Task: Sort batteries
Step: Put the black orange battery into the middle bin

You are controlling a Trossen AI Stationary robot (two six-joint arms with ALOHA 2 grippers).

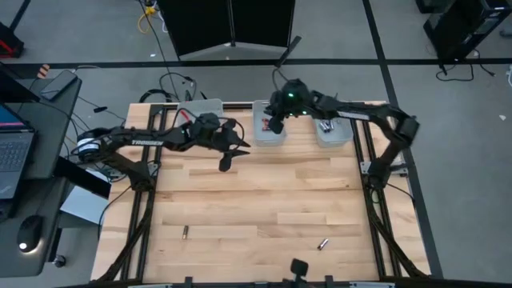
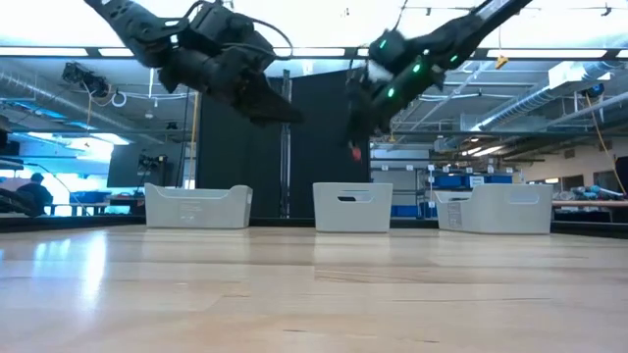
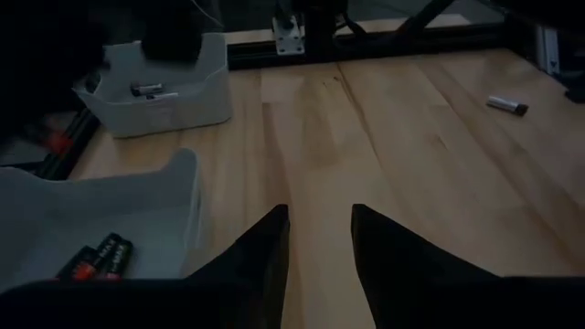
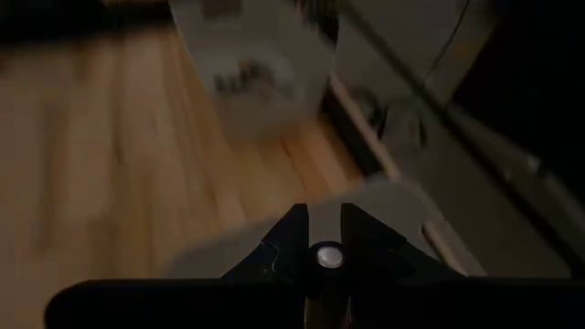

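My right gripper (image 1: 276, 124) hangs above the middle translucent bin (image 1: 270, 134) at the table's far edge, shut on a battery (image 4: 329, 257). The battery's red end (image 2: 355, 152) shows below the fingers in the low view. My left gripper (image 1: 227, 157) is open and empty (image 3: 320, 233), in the air just left of that bin. Black batteries with red ends (image 3: 99, 258) lie in the middle bin. Silver batteries (image 3: 146, 90) lie in the right bin (image 1: 332, 132). Two loose batteries lie on the table near its front, one on the left (image 1: 185, 232) and one on the right (image 1: 323, 244). My right gripper pinches the battery between its two fingers, which point down from above. The battery's round silvery end (image 4: 329, 257) faces the wrist camera, and its red end (image 2: 355, 152) sticks out below the fingertips. It stands about upright, lifted clear above the middle bin.
A third bin (image 1: 204, 108) stands at the far left of the row. The wooden tabletop (image 1: 256, 200) stretches bare between the bins and the loose batteries. A desk with a laptop (image 1: 16, 152) stands beyond the table's left edge.
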